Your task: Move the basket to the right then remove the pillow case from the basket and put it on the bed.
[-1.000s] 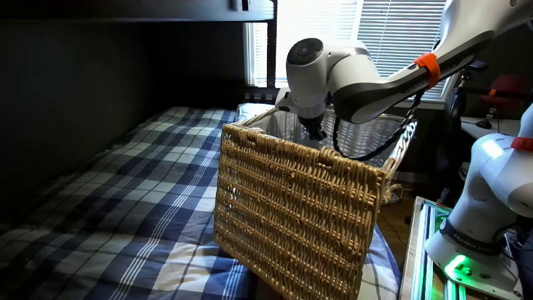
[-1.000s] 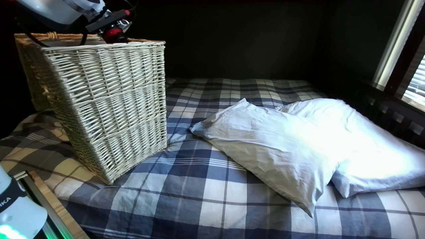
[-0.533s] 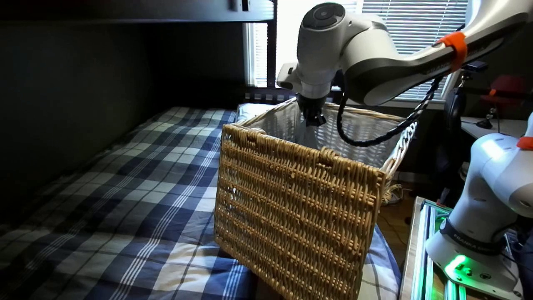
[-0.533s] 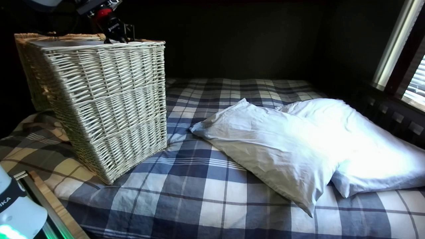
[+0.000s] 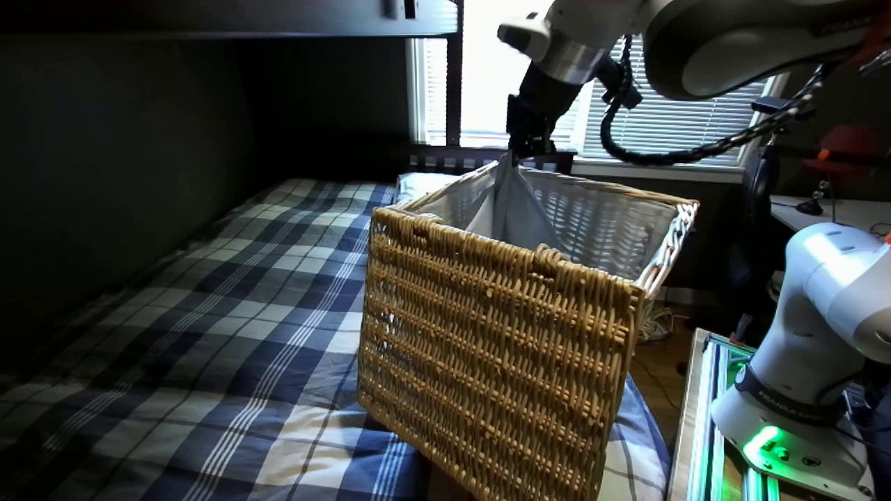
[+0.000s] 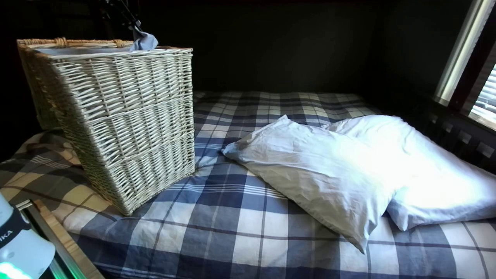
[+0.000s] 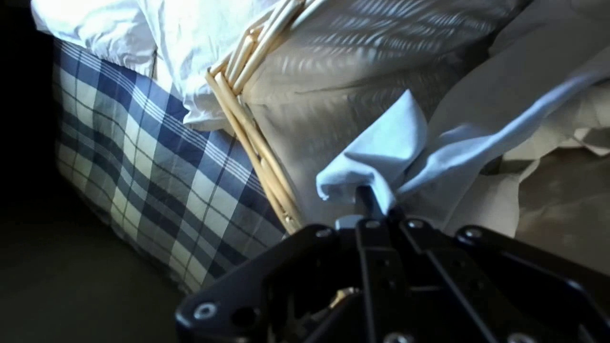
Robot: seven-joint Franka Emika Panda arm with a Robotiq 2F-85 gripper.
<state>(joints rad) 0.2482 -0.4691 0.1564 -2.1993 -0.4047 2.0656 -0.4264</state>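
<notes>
Higher than in the earlier frames, the gripper (image 7: 383,205) has risen over the rim of the basket (image 5: 487,334), drawing part of the pale pillow case (image 7: 391,138) up with it. Its jaws are closed, pinching a fold of that cloth; the rest drops in a stretched peak into the basket. Below spreads the bed (image 6: 248,221), in a blue, navy and white plaid sheet (image 5: 264,292), lightly creased around the basket, which stands mouth up near the bed's edge. 2 white pillows (image 6: 306,166) lie overlapping on the sheet, apart from the basket. Dark wall (image 6: 279,50) shuts in the far side, an upper bunk (image 5: 230,17) juts over the bed, and daylight comes through window blinds (image 5: 710,125). Beside the bed the base (image 5: 793,417) of the arm (image 5: 752,42) glows green on a wood-edged stand (image 5: 686,417). As for what differs, more cloth shows over the rim, and the gripper, nearly upright a moment ago, now slants; basket, pillows and sheet look just as they did
</notes>
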